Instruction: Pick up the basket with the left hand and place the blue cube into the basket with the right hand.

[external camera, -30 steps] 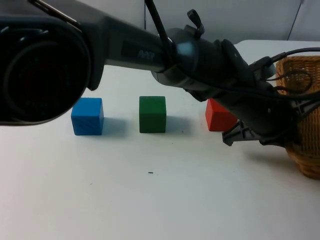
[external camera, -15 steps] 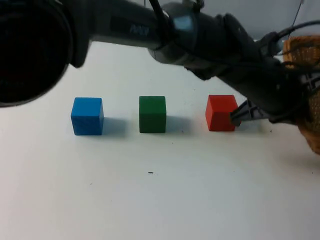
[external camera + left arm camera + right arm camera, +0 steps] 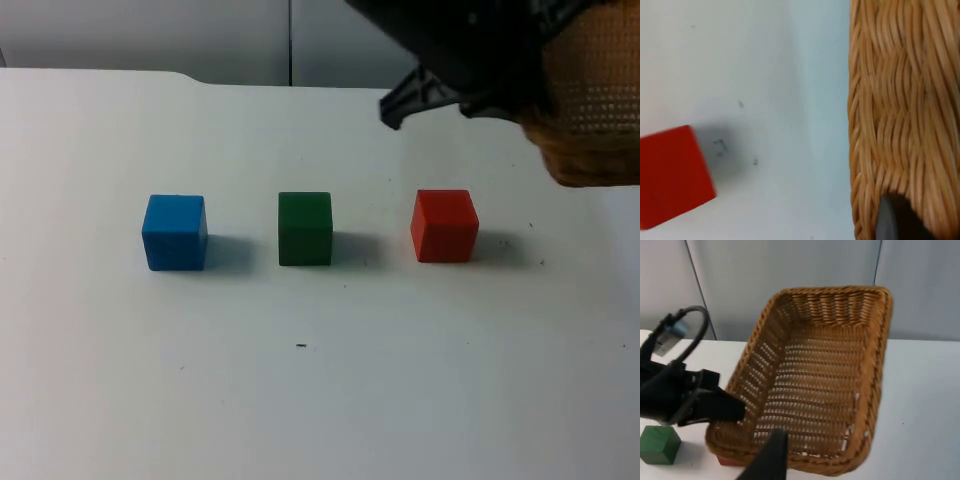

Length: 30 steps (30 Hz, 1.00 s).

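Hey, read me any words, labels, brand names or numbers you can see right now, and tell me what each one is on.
There is no readable text in the current views.
The blue cube, green cube and red cube have plain faces.
The basket, held by the left gripper at its rim, is bare wicker with no tag.
The white table carries only tiny dark specks, not writing.

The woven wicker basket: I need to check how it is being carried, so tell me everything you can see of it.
The tan woven wicker basket is a rectangular, open-weave tray with sloping walls and nothing inside. It hangs tilted in the air, lifted off the white table, above and behind the red cube. The left gripper grips its rim at one short end. Nothing else touches it.
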Motion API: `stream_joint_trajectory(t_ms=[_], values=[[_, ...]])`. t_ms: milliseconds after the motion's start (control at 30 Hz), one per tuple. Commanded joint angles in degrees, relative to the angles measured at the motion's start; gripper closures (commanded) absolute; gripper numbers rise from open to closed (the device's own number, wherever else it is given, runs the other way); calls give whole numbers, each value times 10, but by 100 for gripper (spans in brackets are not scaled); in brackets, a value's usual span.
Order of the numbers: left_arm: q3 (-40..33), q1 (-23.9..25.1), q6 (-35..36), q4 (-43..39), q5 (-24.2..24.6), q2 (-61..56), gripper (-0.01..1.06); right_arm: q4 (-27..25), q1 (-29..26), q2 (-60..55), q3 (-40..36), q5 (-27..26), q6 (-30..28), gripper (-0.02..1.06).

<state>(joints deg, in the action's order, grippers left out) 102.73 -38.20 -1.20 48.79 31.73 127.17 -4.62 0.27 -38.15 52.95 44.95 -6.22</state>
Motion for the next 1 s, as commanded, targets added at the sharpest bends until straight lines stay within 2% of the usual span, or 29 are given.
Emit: stream_joint_trajectory(t_ms=[0,100,133,300,333,500,533,667,733,833,867,967], values=[[-39,16,-15,-3,-5,-42,105,-1,-3,-1,4,-6,-2,0],[-116,53,-44,-2,-5,-103,105,-1,-3,-1,4,-6,-2,0],[-116,53,-44,-2,-5,-103,105,-1,-3,-1,4,-6,-2,0],[-232,126,-92,-2,2,-203,105,-1,-3,-1,4,-5,-2,0],[-232,126,-92,-2,2,-203,105,-1,-3,-1,4,-5,-2,0],[-342,204,-122,-1,11,-294,105,-2,-3,-1,4,-3,-2,0],[-342,204,-122,-1,11,-294,105,-2,-3,-1,4,-3,-2,0],[-414,269,-147,0,39,-348,105,-8,-3,-1,4,-11,-2,0],[-421,276,-155,0,43,-354,105,-14,-3,-1,4,-11,-2,0],[-457,329,-198,3,81,-389,105,-17,-3,-1,4,-14,-2,0],[-457,329,-198,3,81,-389,105,-17,-3,-1,4,-14,-2,0],[-477,377,-233,3,133,-409,105,-17,-3,-1,4,-19,-2,0]])
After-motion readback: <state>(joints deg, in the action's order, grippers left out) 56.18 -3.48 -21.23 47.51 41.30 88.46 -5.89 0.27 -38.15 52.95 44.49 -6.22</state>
